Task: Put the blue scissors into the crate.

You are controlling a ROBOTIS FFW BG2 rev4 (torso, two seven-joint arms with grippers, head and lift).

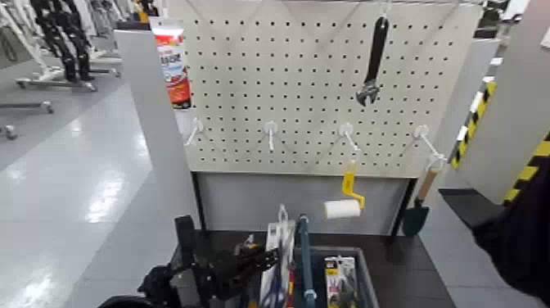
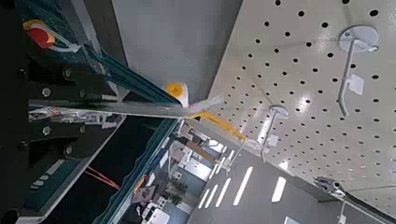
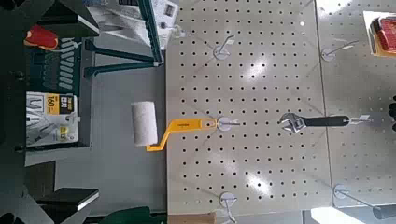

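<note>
Scissors (image 1: 279, 255) on their tall white card stand nearly upright over the near left part of the crate (image 1: 367, 283), just left of its blue handle bar (image 1: 304, 260). The card's lower end looks to be down inside the walls already, while its top, with the hang hole, rises well above them. The scissors' blue-purple handle loops show low on the card.

Judging by this, the task is close to done: the card has reached the crate but is not yet let go, so release and withdrawal remain. The left gripper (image 1: 263, 260) sits at the card's left edge with its dark fingers apparently pinching it. In the left wrist view the card appears edge-on as a thin pale strip (image 2: 140, 108) running from between the gripper's parts, which supports a grip.

A second carded tool (image 1: 340, 281) already lies in the crate's right compartment. Behind stands a white pegboard (image 1: 311, 90) carrying a black wrench (image 1: 374, 61), a yellow-handled paint roller (image 1: 344, 205) and a trowel (image 1: 417, 215). The right gripper is open.
</note>
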